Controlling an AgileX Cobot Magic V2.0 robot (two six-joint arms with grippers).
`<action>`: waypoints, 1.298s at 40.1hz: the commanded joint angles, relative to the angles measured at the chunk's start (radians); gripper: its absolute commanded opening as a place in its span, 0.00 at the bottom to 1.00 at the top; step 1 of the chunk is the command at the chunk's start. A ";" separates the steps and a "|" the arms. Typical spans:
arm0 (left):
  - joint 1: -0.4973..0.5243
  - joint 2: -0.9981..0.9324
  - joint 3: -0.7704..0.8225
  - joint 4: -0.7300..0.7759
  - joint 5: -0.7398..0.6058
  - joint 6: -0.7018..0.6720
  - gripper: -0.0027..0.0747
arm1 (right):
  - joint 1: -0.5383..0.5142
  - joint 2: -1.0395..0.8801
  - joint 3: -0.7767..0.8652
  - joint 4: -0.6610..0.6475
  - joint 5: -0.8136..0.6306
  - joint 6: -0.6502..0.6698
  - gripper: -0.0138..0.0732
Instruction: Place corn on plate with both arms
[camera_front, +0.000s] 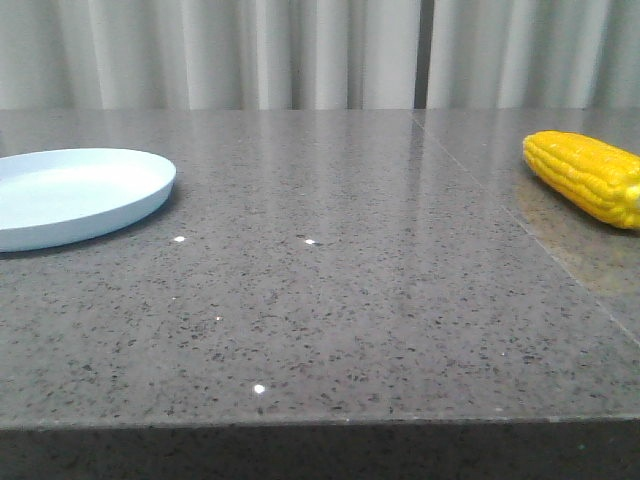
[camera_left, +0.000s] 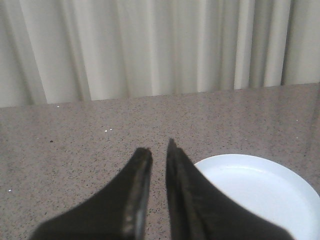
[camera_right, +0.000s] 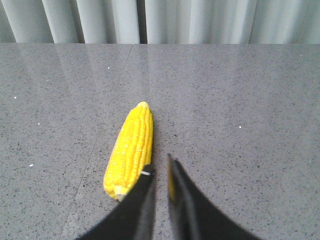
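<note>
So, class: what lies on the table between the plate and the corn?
Nothing: the front view shows only bare speckled table between the plate and the corn.

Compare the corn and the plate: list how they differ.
The corn is bright yellow; the plate is pale blue. The corn is long, tapered and ridged with kernels; the plate is round, shallow and smooth. The corn lies at the table's right edge of the front view, the plate at its left. Both rest on the grey speckled table, ungripped.
</note>
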 joint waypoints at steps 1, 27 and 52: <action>-0.003 0.015 -0.034 -0.003 -0.087 -0.002 0.57 | -0.003 0.012 -0.036 0.004 -0.080 -0.004 0.57; -0.005 0.139 -0.063 -0.005 -0.096 0.000 0.90 | -0.003 0.012 -0.034 0.004 -0.073 -0.004 0.81; -0.056 0.909 -0.543 -0.015 0.437 -0.019 0.90 | -0.003 0.012 -0.034 0.004 -0.073 -0.004 0.81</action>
